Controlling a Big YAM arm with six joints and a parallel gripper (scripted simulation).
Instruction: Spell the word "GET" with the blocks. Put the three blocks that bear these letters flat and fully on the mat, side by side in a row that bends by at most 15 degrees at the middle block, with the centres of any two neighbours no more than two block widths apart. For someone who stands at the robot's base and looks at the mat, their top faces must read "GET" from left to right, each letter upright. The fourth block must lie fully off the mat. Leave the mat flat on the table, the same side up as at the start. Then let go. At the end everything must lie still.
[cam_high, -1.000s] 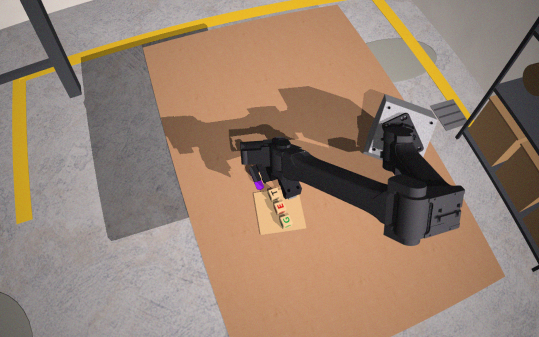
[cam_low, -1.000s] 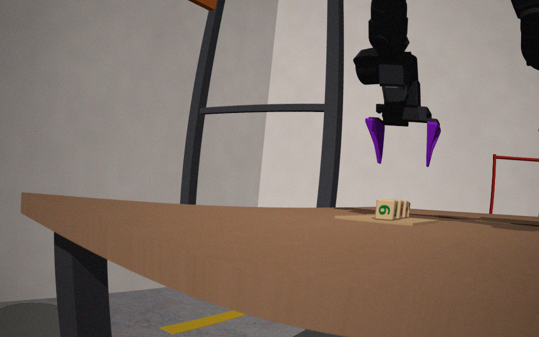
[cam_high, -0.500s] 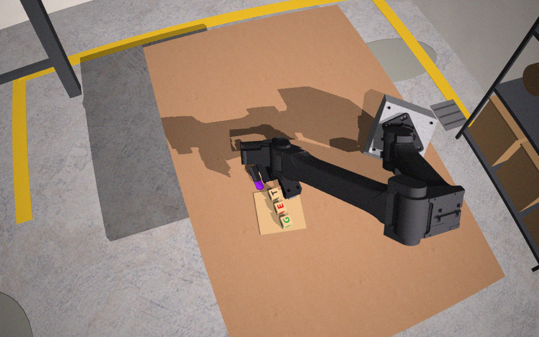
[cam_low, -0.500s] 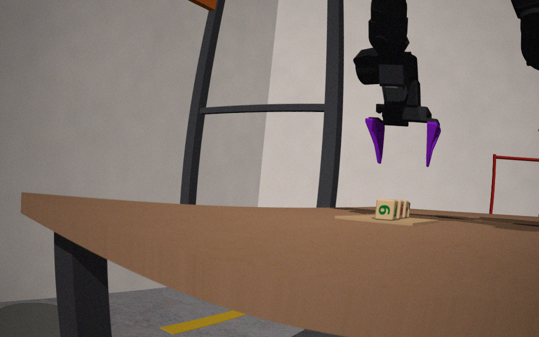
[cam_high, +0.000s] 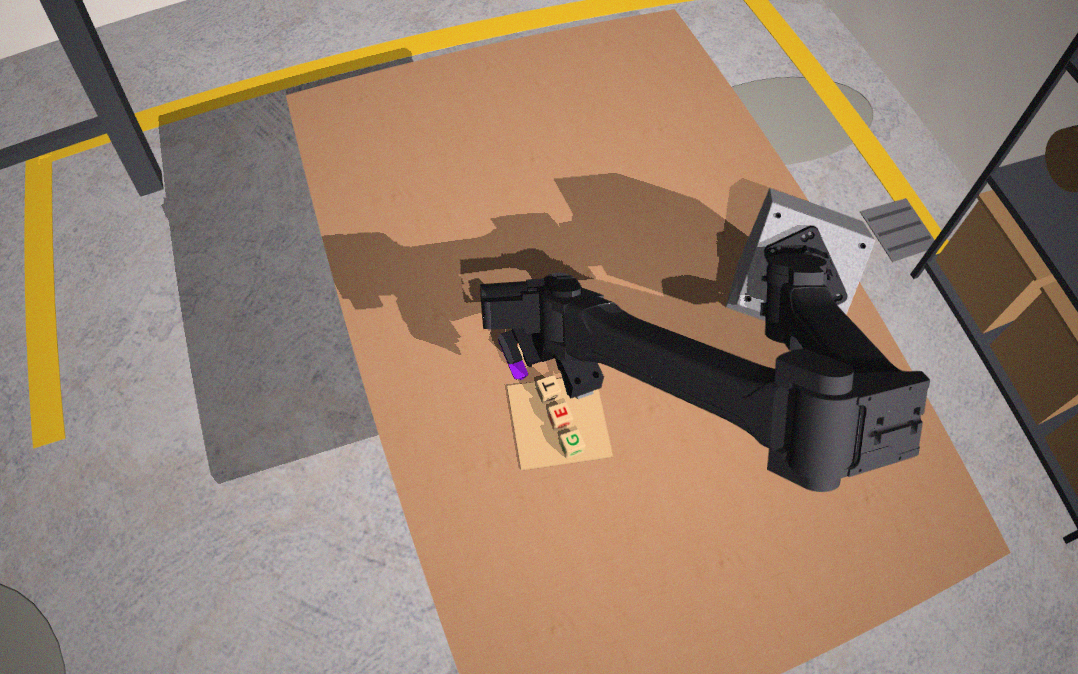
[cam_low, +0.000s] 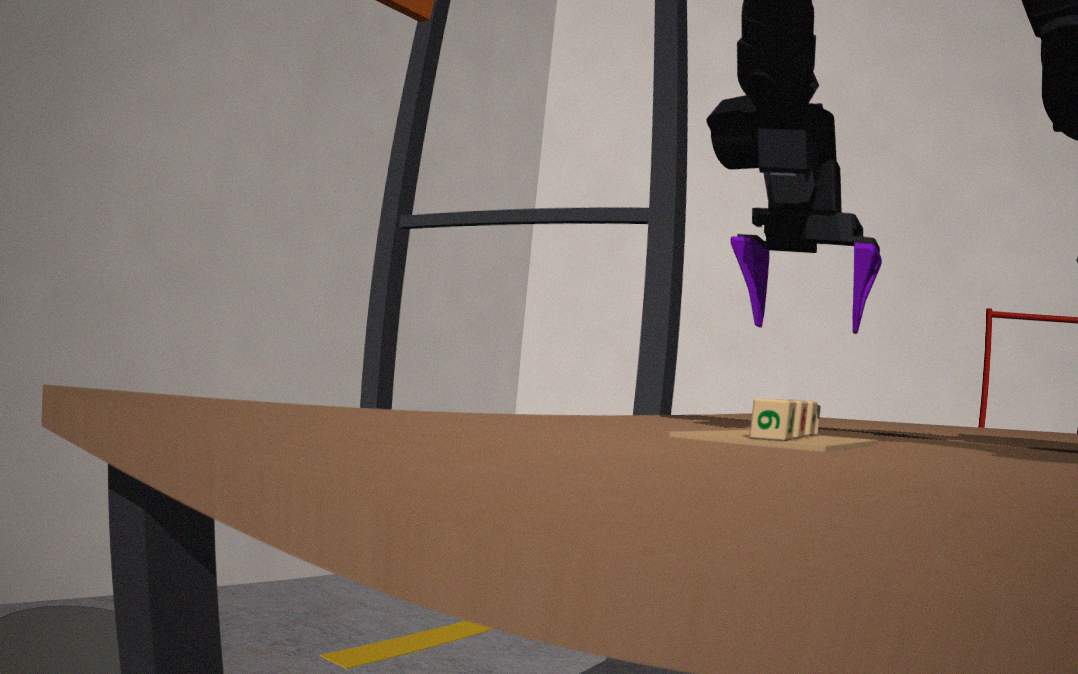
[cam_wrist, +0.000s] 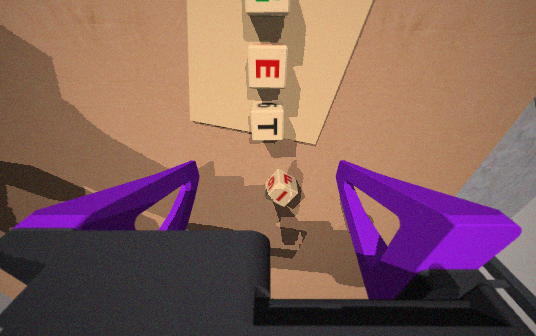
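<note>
The gripper (cam_low: 805, 327) hangs well above the counter (cam_low: 476, 492) with its purple fingers (cam_low: 752, 278) spread wide and nothing between them. Seen from the side, it hovers over the far end of the row of blocks, clear of all of them. On the counter lies a pale tan mat (cam_high: 531, 445), and on it three blocks stand in a nearly straight row. In the top view the G block (cam_high: 571, 439) sits at the 6 o'clock end of the row, the E block (cam_high: 560, 413) is in the middle, and the T block (cam_high: 550, 387) is at the 12 o'clock end, right at the mat's edge. Small gaps separate neighbours. In the wrist view the T block (cam_wrist: 266, 123) reaches the mat's near edge, and whether it lies fully on the mat cannot be told; the E block (cam_wrist: 267, 66) lies beyond it toward 12 o'clock, and only a sliver of the G block (cam_wrist: 266, 5) shows at the top. The fourth block (cam_wrist: 282, 187), marked with red characters, rests on the bare counter off the mat, just at 6 o'clock of the T block in the wrist view and turned at an angle to the row. It lies below the gap between the spread fingers, not touched by either.
</note>
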